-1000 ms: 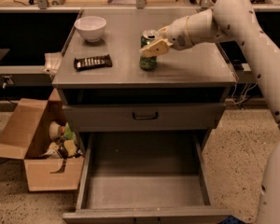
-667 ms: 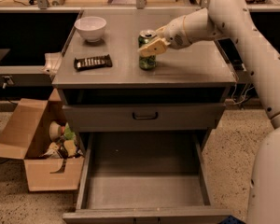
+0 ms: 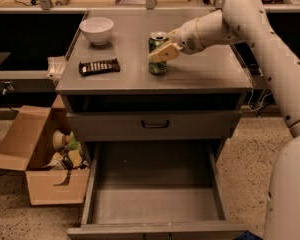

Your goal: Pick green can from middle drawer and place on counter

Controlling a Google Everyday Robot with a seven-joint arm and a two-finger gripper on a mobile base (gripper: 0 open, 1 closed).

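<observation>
Green can [image 3: 158,67]: upright on the worktop [image 3: 205,70], right of centre, base flat on the grey surface.
Claw [image 3: 163,52]: reaching in from the right at the can's mid-height, opened around the green can, 1 pale finger [image 3: 166,53] lying across its side.
Middle drawer [image 3: 155,204]: pulled fully out below, floor bare, no can in it.
Done: the lift out of the drawer and the carry up look finished, judging by where the can stands.
Left: I judge only 1 thing remains, drawing my arm clear without tipping the can.
Neighbours: white bowl [image 3: 96,30] and dark flat packet [image 3: 99,66] sit to the left, well apart from the can.
Progress: nearly complete.
</observation>
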